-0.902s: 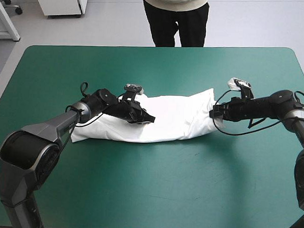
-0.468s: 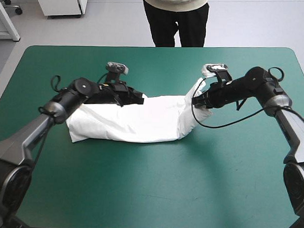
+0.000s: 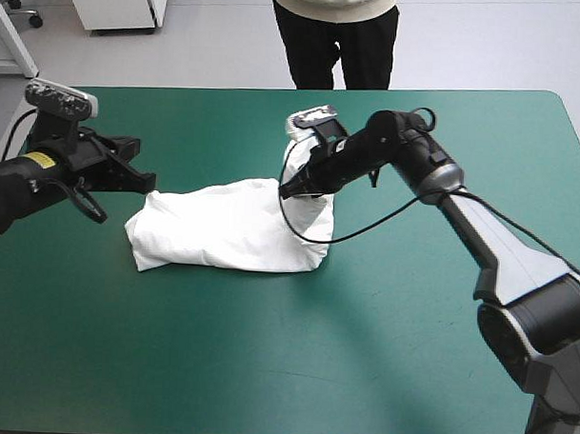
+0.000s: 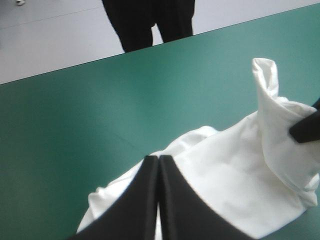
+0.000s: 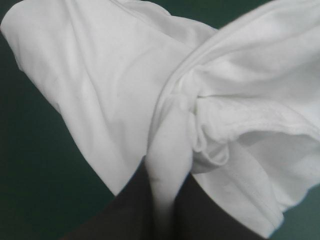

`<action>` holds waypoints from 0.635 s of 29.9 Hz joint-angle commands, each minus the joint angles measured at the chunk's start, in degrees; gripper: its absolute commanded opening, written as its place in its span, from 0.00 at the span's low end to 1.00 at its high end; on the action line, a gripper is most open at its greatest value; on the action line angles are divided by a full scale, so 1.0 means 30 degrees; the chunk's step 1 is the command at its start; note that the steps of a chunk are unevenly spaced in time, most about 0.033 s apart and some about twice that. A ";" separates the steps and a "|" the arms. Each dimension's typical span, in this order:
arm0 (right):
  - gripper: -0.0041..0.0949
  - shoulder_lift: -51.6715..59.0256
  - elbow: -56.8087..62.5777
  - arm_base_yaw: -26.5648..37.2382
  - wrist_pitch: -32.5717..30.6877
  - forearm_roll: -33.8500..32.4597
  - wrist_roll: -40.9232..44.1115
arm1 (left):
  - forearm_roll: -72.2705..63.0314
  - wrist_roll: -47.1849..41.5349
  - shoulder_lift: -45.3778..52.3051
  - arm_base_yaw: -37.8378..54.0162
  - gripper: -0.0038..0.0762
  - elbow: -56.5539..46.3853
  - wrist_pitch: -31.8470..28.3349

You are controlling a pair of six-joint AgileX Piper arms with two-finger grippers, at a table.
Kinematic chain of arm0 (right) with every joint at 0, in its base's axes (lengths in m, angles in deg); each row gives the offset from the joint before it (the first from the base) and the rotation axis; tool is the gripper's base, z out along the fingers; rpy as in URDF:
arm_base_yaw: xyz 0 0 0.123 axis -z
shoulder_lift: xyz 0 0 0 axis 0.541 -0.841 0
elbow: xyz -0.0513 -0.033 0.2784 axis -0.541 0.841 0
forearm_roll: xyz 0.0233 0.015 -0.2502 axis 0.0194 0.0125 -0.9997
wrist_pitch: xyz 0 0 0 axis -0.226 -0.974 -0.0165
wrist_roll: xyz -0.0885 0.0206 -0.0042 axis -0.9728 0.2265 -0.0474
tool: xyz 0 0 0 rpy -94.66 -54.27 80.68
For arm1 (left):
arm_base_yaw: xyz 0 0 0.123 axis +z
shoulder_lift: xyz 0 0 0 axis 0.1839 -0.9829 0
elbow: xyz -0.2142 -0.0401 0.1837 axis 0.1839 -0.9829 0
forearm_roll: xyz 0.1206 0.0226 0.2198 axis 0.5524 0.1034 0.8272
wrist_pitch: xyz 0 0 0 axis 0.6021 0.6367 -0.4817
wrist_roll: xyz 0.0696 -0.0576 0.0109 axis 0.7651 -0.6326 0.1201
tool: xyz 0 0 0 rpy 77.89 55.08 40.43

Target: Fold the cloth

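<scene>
The white T-shirt [image 3: 223, 236] lies as a long folded bundle on the teal-green cover, left of the table's middle. My right gripper [image 3: 291, 187] is shut on the T-shirt's right end and holds it raised over the bundle, the cloth hanging in a fold beneath it. In the right wrist view a pinched ridge of the T-shirt [image 5: 100, 90] runs between the fingers [image 5: 135, 210]. My left gripper [image 3: 144, 180] is raised high near the table's left edge, well clear of the bundle, shut and holding nothing. The left wrist view shows its fingers [image 4: 172, 200] meeting in a point, with the T-shirt [image 4: 235, 190] ahead.
Teal-green cover [image 3: 361, 353] shows on every side of the T-shirt. The table's far edge [image 3: 304, 87] runs well beyond the bundle, and its left edge lies close behind my left arm.
My left gripper has lifted off the T-shirt and drawn back to the left. My right gripper has carried the right end up and leftward, so the bundle is shorter.
</scene>
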 commanded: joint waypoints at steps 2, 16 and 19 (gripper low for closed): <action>0.04 -0.1463 -0.4071 -0.1794 0.0165 -0.0613 0.1248 | 0.1998 -0.1482 0.1168 0.0096 0.04 0.0618 0.0566; 0.04 -0.8295 -1.5076 -0.5266 -0.2492 -0.0710 0.2611 | 0.2416 -0.1570 0.1171 0.0096 0.04 0.0618 0.1160; 0.04 -0.8725 -1.5511 -0.5668 -0.1484 0.0982 0.1756 | 0.2416 -0.1570 0.1171 0.0096 0.04 0.0618 0.1160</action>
